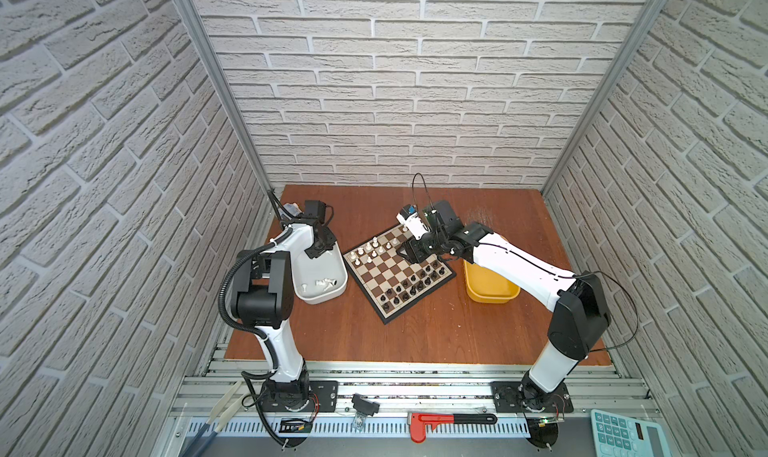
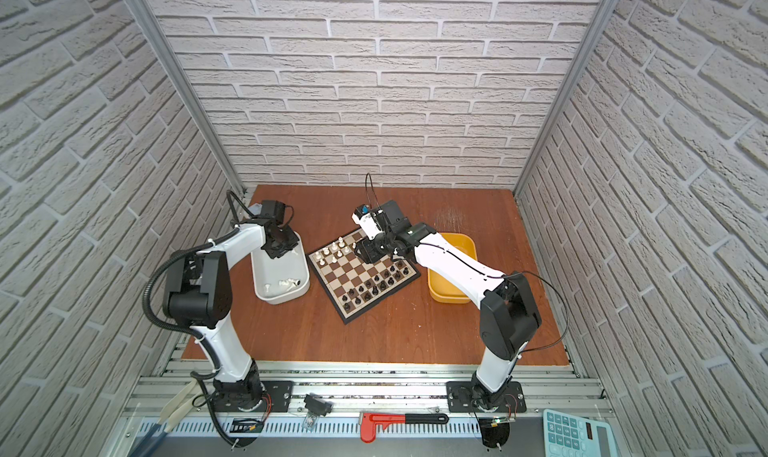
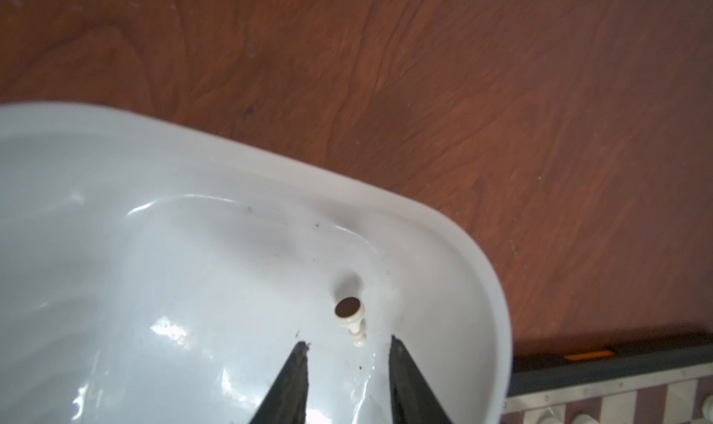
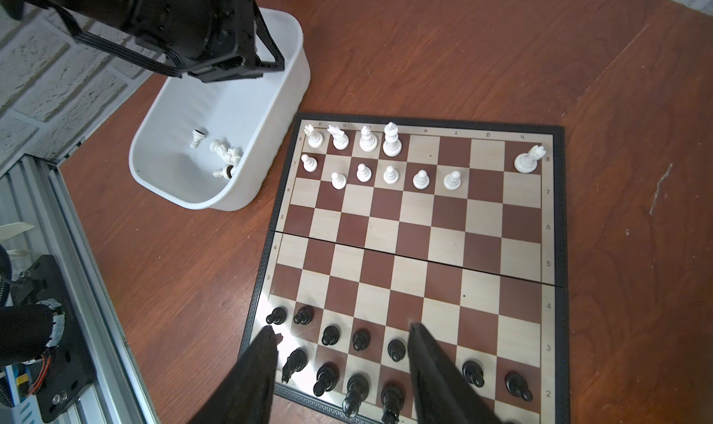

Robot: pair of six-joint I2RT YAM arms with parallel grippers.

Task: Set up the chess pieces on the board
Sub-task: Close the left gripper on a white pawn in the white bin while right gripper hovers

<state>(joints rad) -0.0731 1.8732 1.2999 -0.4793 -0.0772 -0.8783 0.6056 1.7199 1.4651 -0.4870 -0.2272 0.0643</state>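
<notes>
Board (image 4: 447,244) lies flat on table (image 1: 415,334), turned at an angle in both top views, between white tub (image 4: 301,75) on the left and yellow tub (image 1: 490,292) on the right.

White pieces (image 4: 368,138) stand at one end: 4 in back row starting from one corner, 1 at opposite corner, 6 pawns in next row. Black pieces (image 4: 330,335) fill 2 rows at the other end; some are hidden behind fingers.

Loose pieces (image 4: 225,154), white, lie at near end of white tub. Single pawn (image 3: 349,310) lies on its side at far end, base toward cam, just ahead of L gripper (image 3: 347,343).

L gripper: down in tub, jaws spread, nothing between.

R gripper (image 4: 341,329): above board, jaws spread, empty; in wrist view, tips show over black rows.
</notes>
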